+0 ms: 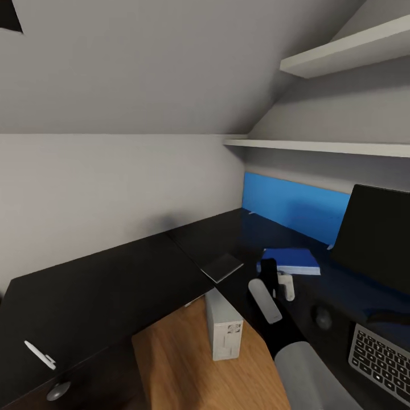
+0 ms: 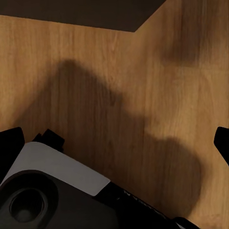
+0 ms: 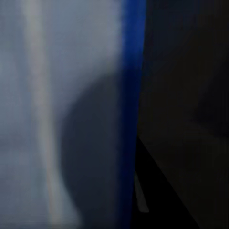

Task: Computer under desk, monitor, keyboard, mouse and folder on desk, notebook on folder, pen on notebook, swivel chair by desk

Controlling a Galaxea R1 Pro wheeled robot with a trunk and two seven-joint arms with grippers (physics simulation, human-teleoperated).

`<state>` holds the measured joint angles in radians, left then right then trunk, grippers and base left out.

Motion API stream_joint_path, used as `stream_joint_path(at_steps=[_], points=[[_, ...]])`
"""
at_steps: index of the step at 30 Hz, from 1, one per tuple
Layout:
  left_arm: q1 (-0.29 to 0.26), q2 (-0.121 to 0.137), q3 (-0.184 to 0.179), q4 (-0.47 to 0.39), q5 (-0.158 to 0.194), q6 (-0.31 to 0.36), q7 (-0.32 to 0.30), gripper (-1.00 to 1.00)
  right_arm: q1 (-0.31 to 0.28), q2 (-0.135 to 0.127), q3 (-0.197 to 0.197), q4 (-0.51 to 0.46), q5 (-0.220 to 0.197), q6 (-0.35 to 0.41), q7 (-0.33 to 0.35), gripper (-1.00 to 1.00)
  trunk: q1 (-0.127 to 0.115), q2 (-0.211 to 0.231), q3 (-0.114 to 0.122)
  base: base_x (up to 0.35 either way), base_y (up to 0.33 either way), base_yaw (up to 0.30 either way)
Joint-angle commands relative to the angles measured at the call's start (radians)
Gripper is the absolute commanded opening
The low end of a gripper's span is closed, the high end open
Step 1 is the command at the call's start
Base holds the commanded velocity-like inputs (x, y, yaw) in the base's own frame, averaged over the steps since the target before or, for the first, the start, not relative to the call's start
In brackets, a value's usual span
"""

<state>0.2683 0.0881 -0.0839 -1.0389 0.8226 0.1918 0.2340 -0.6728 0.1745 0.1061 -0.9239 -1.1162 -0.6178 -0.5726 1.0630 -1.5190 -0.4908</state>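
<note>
While right gripper (image 1: pixel 283 283) hangs beside folder (image 1: pixel 291 261), jaws' state unclear.

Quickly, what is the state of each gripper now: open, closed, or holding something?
Left gripper: open; nothing seen in it.
Right gripper: by the folder, open or closed cannot be told.

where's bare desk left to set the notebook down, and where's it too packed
The widest bare patch is the left wing of the desk, between the wall and the pen near its front edge. The back corner by the blue panel is also bare. Crowded: the right side, where folder, right gripper, mouse, keyboard and monitor sit close.
</note>
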Motion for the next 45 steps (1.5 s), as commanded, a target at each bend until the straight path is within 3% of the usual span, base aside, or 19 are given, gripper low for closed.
stream_joint_path(at_steps=[1,5,6,8,9,13,23,26,29,32,37,45], points=[[0.0,0.001,-0.003,-0.003,0.008,0.001,0.008,1.0,-0.003,0.0,0.01,0.001,-0.009,-0.008,-0.002,-1.0,0.0,-0.001,-0.001,0.0,0.0,0.0],[0.0,0.001,-0.003,-0.003,0.008,0.001,0.008,1.0,-0.004,0.0,0.023,0.003,-0.121,-0.014,-0.008,-1.0,0.0,-0.001,-0.001,0.0,0.0,0.0],[0.0,0.001,-0.002,-0.003,0.01,0.0,0.008,1.0,-0.005,0.0,0.024,0.003,-0.172,-0.016,-0.035,-1.0,0.0,-0.001,-0.001,0.0,0.0,0.0],[0.0,0.001,-0.002,-0.003,0.009,0.0,0.008,1.0,-0.006,0.0,0.025,0.003,-0.205,-0.042,-0.096,-1.0,0.0,-0.001,-0.001,0.0,0.0,0.0],[0.0,0.001,-0.002,-0.002,0.009,0.0,0.008,1.0,-0.006,0.0,0.026,0.003,-0.222,-0.12,-0.157,-1.0,0.0,-0.001,-0.001,0.0,0.0,0.0],[0.0,0.0,-0.003,-0.002,0.009,0.0,0.008,1.0,-0.005,0.0,0.027,0.003,-0.23,-0.153,-0.176,-1.0,0.0,-0.001,-0.001,0.01,0.0,-0.017],[0.0,0.0,-0.005,0.002,0.015,-0.006,0.007,1.0,-0.004,0.0,0.026,0.003,-0.227,-0.154,-0.179,-1.0,0.0,-0.001,-0.001,0.144,0.0,-0.166],[-0.001,0.004,0.01,-0.002,0.134,0.005,0.012,1.0,-0.005,0.0,0.03,0.004,-0.217,-0.153,-0.167,-1.0,0.0,-0.001,-0.001,0.007,0.0,-0.01],[-0.001,0.014,0.012,-0.011,0.203,0.013,0.008,1.0,-0.004,0.0,0.037,0.005,-0.216,-0.149,-0.16,-1.0,0.004,-0.008,-0.004,0.002,0.0,-0.003],[-0.001,0.018,0.014,-0.014,0.226,0.017,0.006,1.0,-0.004,0.0,0.062,0.007,-0.216,-0.131,-0.109,-1.0,0.015,-0.029,-0.013,0.001,0.0,-0.001],[-0.001,0.022,0.015,-0.015,0.233,0.018,0.005,1.0,-0.005,0.0,0.073,0.063,-0.223,-0.098,-0.041,-1.0,0.035,-0.064,-0.029,0.0,0.0,0.0],[-0.005,0.022,0.015,-0.009,0.225,0.018,0.004,1.0,-0.006,0.0,0.073,0.104,-0.225,-0.089,-0.021,-1.0,0.065,-0.12,-0.054,0.0,0.0,0.0]])
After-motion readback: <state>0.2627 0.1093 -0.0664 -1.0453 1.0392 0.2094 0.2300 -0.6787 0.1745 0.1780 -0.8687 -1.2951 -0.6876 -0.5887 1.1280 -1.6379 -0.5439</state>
